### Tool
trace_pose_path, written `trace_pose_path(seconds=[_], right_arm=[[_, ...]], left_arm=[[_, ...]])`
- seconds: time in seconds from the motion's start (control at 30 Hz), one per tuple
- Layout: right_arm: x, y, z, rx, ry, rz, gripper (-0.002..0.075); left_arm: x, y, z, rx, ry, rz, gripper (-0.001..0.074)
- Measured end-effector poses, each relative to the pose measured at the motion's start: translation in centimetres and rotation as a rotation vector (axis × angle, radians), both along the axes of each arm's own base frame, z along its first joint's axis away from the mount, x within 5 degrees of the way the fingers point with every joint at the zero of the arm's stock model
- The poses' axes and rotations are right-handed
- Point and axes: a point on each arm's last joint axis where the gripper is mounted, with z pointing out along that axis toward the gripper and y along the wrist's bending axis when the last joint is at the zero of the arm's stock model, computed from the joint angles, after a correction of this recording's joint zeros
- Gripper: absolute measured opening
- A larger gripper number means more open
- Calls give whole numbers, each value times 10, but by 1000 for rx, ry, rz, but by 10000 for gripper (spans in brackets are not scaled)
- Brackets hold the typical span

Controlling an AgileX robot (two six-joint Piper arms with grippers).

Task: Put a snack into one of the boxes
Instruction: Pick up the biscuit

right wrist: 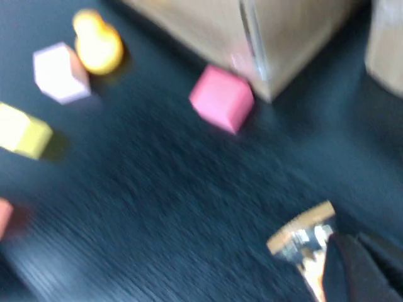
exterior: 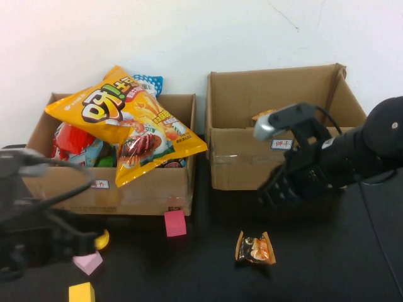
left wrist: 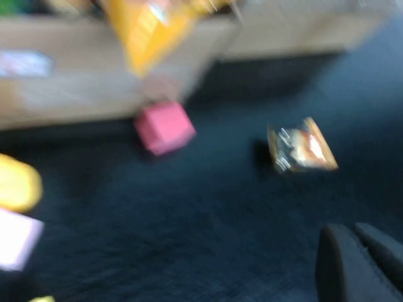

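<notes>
A small orange and black snack packet (exterior: 255, 248) lies on the black table (exterior: 208, 270) in front of the right cardboard box (exterior: 277, 160). It also shows in the left wrist view (left wrist: 302, 151) and the right wrist view (right wrist: 302, 239). My right gripper (exterior: 272, 190) hangs shut and empty well above and behind the packet. My left gripper (exterior: 66, 242) is high at the front left, shut and empty (left wrist: 362, 264), well left of the packet. The left box (exterior: 113, 182) is heaped with snack bags, a big yellow one (exterior: 123, 113) on top.
A pink cube (exterior: 175, 223) sits before the left box's right corner. A light pink block (exterior: 88, 262), a yellow round piece (exterior: 102, 239) and a yellow block (exterior: 82, 292) lie at the front left. The right box holds one orange item (exterior: 263, 116).
</notes>
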Motion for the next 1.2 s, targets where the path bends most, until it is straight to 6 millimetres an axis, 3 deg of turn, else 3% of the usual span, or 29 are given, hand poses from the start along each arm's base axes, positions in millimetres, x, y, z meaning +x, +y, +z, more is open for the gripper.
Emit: trace_pose_path(seconds=[0.27, 0.43, 0.53, 0.7, 0.77, 0.87, 1.2], right_arm=[[-4, -24, -6, -215, 7, -84, 3], [-2, -24, -22, -192, 59, -158, 11], [4, -18, -47, -171, 120, -170, 88], [7, -10, -87, -144, 257, -203, 393], [7, -7, -99, -131, 286, -197, 469], [9, 0, -116, -78, 325, -176, 512], [26, 11, -143, -28, 287, -150, 518]], left_arm=[[26, -66, -45, 104, 41, -195, -1], [30, -95, -65, 162, 33, -205, -1], [36, -98, -72, 146, 44, -122, -1], [41, -98, -76, 145, 51, -72, -1], [41, -98, -77, 143, 51, -71, -1], [40, -99, -77, 148, 46, -79, -1], [36, -103, -77, 140, 66, -149, -1]])
